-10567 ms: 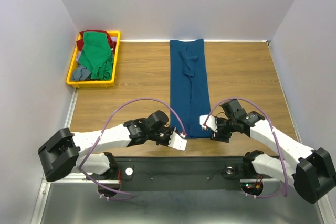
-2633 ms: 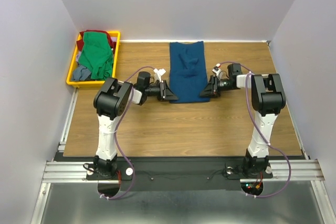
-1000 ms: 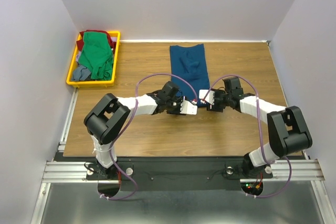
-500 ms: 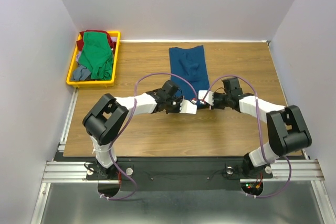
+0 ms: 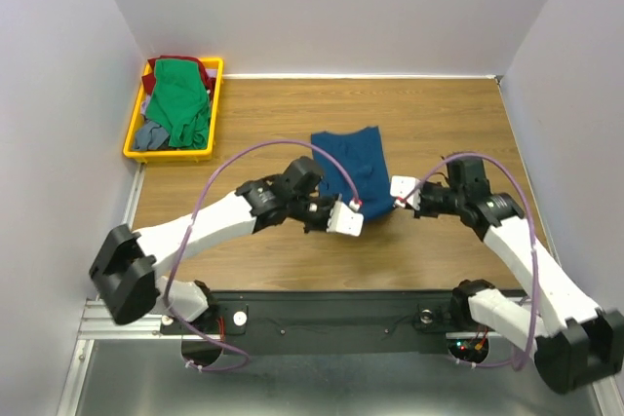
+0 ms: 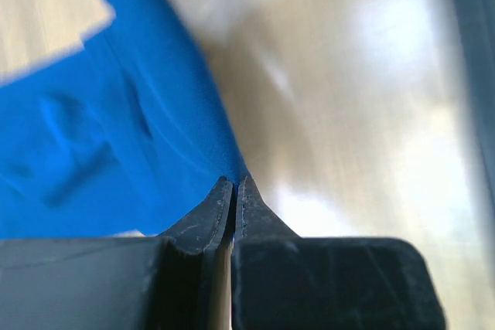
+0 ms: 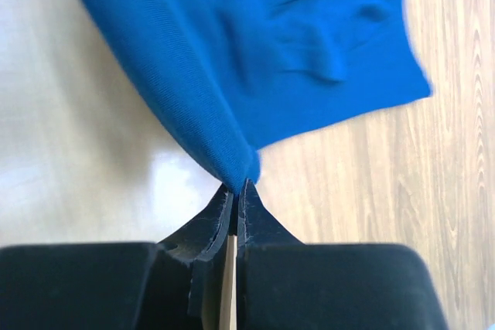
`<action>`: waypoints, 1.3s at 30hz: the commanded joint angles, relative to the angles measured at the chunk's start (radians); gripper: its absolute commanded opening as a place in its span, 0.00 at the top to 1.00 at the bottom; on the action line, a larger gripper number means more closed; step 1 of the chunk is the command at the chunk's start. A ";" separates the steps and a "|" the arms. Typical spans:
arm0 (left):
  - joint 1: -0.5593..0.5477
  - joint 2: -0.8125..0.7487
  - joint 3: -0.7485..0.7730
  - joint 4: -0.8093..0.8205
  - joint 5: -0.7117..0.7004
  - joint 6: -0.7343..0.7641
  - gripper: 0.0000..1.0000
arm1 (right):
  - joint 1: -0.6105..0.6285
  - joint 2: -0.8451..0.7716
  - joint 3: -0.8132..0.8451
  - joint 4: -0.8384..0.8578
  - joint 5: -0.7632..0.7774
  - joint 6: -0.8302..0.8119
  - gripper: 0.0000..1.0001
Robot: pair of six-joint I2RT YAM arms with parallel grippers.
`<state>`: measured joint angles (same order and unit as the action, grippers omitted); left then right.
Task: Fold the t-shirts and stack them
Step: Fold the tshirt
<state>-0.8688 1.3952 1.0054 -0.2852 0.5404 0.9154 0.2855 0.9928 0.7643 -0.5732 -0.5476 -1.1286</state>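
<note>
A folded dark blue t-shirt (image 5: 349, 158) lies mid-table with its near edge raised off the wood. My left gripper (image 5: 357, 208) is shut on its near left corner. My right gripper (image 5: 394, 199) is shut on its near right corner. In the left wrist view the jaws (image 6: 234, 183) pinch the blue cloth (image 6: 116, 137) at its edge. The right wrist view shows the same: the gripper (image 7: 237, 187) pinches the cloth (image 7: 255, 44), which hangs taut from the tips. A green t-shirt (image 5: 178, 104), a dark red one (image 5: 175, 60) and a grey-blue one (image 5: 149, 135) are heaped in the tray.
The yellow tray (image 5: 166, 154) stands at the far left of the wooden table (image 5: 244, 133), against the left wall. Walls close the table at the back and on both sides. A black rail runs along the near edge between the arm bases.
Both grippers have shut on the blue t-shirt's near corners and drawn back toward the bases. The shirt has slid away from the back wall, its near edge lifted.
</note>
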 commanded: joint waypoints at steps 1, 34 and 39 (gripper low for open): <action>-0.113 -0.134 -0.051 -0.118 0.075 -0.105 1.00 | 0.012 -0.153 0.038 -0.227 -0.070 -0.007 0.99; 0.459 0.682 0.485 -0.404 0.461 -0.131 1.00 | -0.003 0.750 0.383 -0.090 -0.152 0.125 0.99; 0.459 0.696 0.509 -0.419 0.461 -0.138 1.00 | -0.003 0.793 0.389 -0.079 -0.187 0.226 0.99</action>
<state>-0.4065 2.1380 1.4773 -0.6266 0.9768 0.7826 0.2913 1.7817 1.1259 -0.6819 -0.6964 -0.9787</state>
